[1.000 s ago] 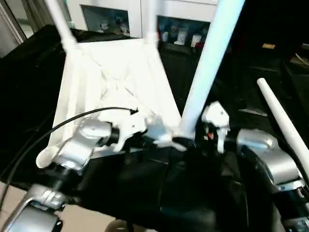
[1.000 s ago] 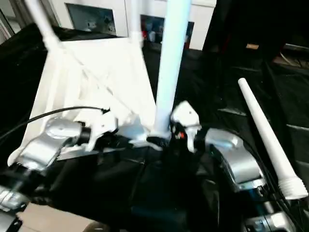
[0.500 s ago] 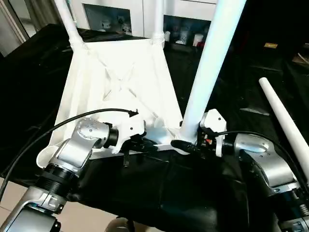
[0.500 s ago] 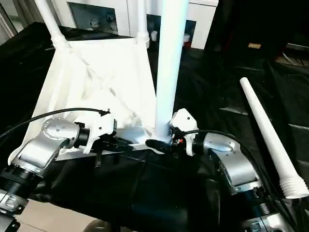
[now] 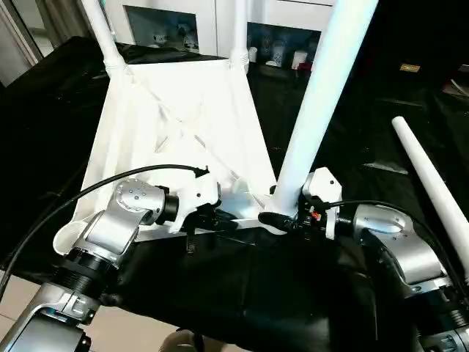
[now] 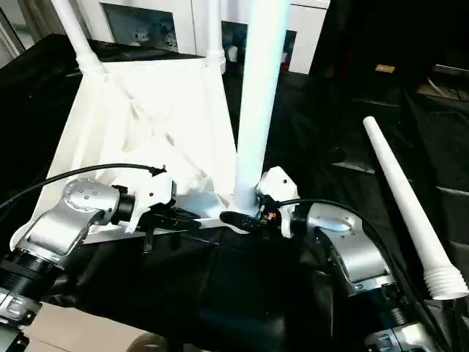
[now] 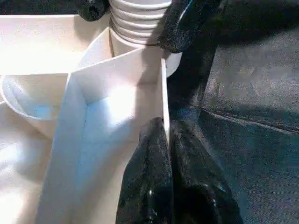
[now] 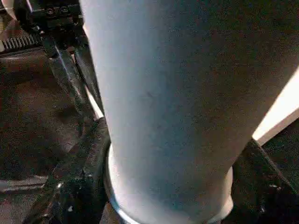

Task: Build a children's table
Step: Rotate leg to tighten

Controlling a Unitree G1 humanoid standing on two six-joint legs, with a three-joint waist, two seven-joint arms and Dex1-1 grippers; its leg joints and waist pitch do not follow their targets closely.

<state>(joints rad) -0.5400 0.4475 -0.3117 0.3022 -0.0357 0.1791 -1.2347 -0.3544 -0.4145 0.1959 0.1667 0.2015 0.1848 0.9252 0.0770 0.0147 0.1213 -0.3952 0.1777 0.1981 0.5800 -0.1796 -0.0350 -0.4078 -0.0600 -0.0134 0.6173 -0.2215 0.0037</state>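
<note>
The children's table top (image 5: 176,110) lies upside down on black cloth, ribbed underside up. Two white legs (image 5: 99,29) stand in its far corner sockets. A third leg (image 5: 322,81) stands in the near right socket, leaning a little to the right. My right gripper (image 5: 275,218) is shut on this leg's ribbed base, one black finger (image 8: 84,177) on each side. My left gripper (image 7: 166,128) is shut on the thin near rim wall of the table top, just left of that socket. The fourth leg (image 6: 407,205) lies loose on the cloth at the right.
The near left corner socket (image 5: 69,236) holds nothing. A white glass-door cabinet (image 5: 183,22) stands behind the table. A black cable (image 5: 95,187) loops over my left forearm. The cloth's near edge drops to the floor close below my arms.
My right gripper's fingers have drawn in around the standing leg's base. The head camera has shifted and steadied. The left gripper keeps its hold on the rim.
</note>
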